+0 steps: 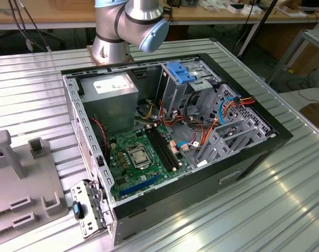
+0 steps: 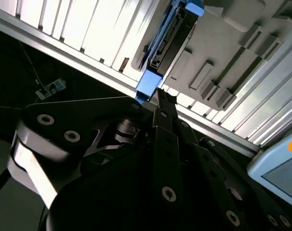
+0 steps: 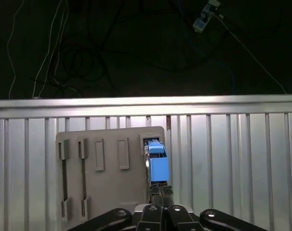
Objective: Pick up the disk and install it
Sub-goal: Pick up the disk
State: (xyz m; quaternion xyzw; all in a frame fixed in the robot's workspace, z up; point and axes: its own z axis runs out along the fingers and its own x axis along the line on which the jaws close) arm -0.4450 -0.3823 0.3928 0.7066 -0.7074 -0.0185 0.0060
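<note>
Nearest the lens in both wrist views, the black linked-metal pincer [image 3: 161, 192] [image 2: 160, 98] is hanging with its tip right at one end of the flat grey metal disk framed by bright blue plastic rails [image 3: 158, 166] [image 2: 171, 38]. The pincer is not clamping that end.

The disk is standing on its thin edge in a pocket at the corner of a pale grey slotted plastic plate [image 3: 107, 192] [image 2: 242, 43]. Its long axis is running straight away from the pincer. A chunky blue block is capping the near end, a blue rail is tracing the long edge, and the dark side face is showing in the second wrist view.

The plate is lying on a ribbed silver aluminium desk [image 3: 232, 168] [image 2: 88, 29] [image 1: 254, 220]. In the exterior view the plate [image 1: 22, 184] is sitting at the exterior view's left. Beside it an open black computer case [image 1: 201, 184] is lying on its side, exposing a green circuit board [image 1: 141, 157]. Behind the case the silver and pale-blue arm [image 1: 130, 26] is rising from its base.
</note>
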